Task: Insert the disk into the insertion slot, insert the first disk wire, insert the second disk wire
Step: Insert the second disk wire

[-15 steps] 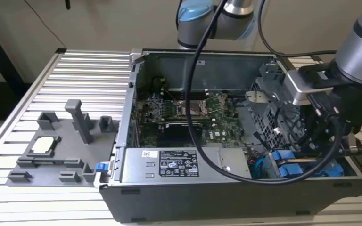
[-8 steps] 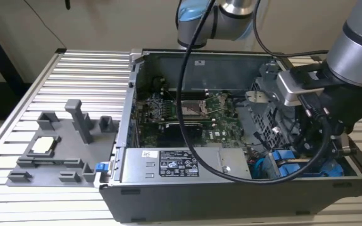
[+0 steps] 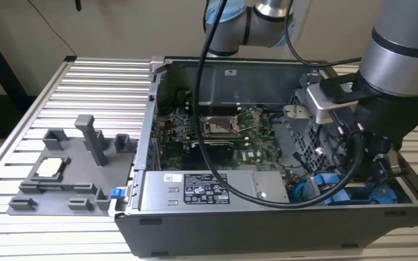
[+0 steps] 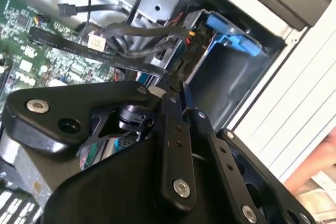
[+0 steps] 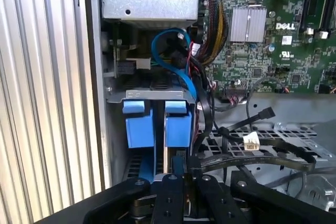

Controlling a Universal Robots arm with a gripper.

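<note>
The disk's bright blue carrier (image 5: 157, 124) sits down in the dark grey insertion slot (image 5: 118, 95) at the case's near corner on the exterior view's right, where it shows as blue plastic (image 3: 372, 194). In the second wrist view the blue carrier (image 4: 231, 38) lies at the far end of the slot (image 4: 236, 93). My gripper (image 5: 177, 174) reaches into that corner just over the carrier, its fingers closed together. A black wire plug (image 4: 176, 71) lies right at the gripper (image 4: 170, 92); I cannot tell whether it is gripped. A blue wire (image 5: 168, 56) loops beyond the slot.
A green motherboard (image 5: 262, 51) with a square silver socket (image 3: 220, 125) fills the case floor. A grey metal box with a sticker (image 3: 194, 190) lies along the near wall. Black cables (image 5: 252, 156) cross beside the slot. A grey fixture (image 3: 63, 174) stands on the ribbed table (image 3: 100, 81).
</note>
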